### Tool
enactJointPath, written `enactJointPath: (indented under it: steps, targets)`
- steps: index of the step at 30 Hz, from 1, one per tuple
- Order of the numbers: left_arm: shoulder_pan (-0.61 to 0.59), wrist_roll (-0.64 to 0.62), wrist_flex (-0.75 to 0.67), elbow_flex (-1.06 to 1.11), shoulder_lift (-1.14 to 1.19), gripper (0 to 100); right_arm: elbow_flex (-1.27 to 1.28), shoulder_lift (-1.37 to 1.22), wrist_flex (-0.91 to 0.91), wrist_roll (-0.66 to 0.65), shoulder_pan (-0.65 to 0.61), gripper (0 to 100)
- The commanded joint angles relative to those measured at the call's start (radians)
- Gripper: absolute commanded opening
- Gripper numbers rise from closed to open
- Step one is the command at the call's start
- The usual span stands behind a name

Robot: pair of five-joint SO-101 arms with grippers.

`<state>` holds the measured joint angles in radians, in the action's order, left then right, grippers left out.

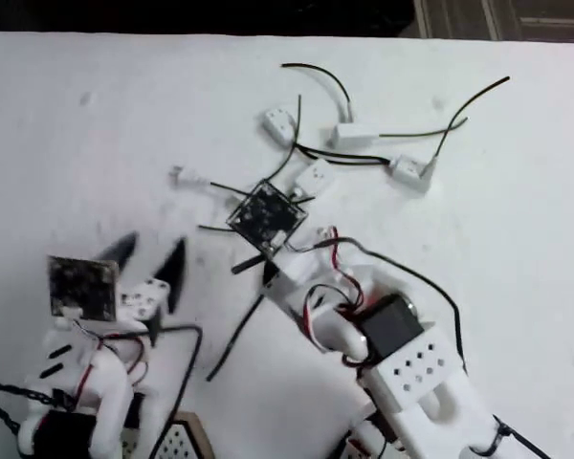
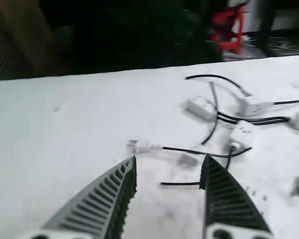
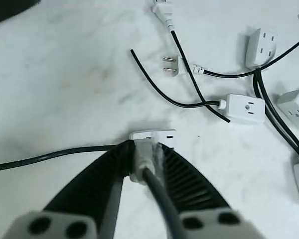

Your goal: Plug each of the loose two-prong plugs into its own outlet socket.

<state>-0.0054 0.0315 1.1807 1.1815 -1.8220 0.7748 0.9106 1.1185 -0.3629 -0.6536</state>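
Observation:
My right gripper (image 3: 144, 147) is shut on a white two-prong plug (image 3: 141, 162) and holds it low over the table, its black cable running back toward the wrist. A loose plug (image 3: 170, 66) lies beyond it with its prongs showing, and another loose plug (image 3: 162, 7) lies farther off. White outlet sockets (image 3: 244, 108) (image 3: 260, 47) (image 3: 294, 107) sit among black cables. My left gripper (image 2: 169, 159) is open and empty, a short way from a loose plug (image 2: 139, 146). From above, that gripper (image 1: 157, 241) sits at the lower left and this plug (image 1: 182, 176) lies beyond it.
Black cables (image 1: 364, 158) loop between the sockets (image 1: 280, 121) (image 1: 318, 177) (image 1: 408, 170) at the table's middle. The right arm (image 1: 392, 335) comes in from the lower right, its camera board (image 1: 266, 212) covering its gripper. The far table edge (image 1: 172, 33) borders a dark background.

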Motion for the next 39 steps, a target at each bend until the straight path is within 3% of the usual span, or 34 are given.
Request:
enactJointPath:
  steps: [1, 9, 19, 39]
  targets:
    - [-0.176, 0.008, -0.005, 0.084, 0.005, 22, -0.009, -0.082, -0.073, -0.012, 0.042, 1.9]
    - [-0.262, 0.008, -0.172, 0.345, 0.005, 22, -0.009, -0.380, -0.249, -0.055, 0.097, 1.9]
    - [-0.262, 0.008, -0.189, 0.362, 0.005, 22, -0.009, -0.636, -0.444, -0.121, 0.193, 1.9]
    - [-0.262, 0.008, -0.189, 0.362, 0.005, 22, -0.011, -0.670, -0.401, -0.117, 0.130, 1.9]
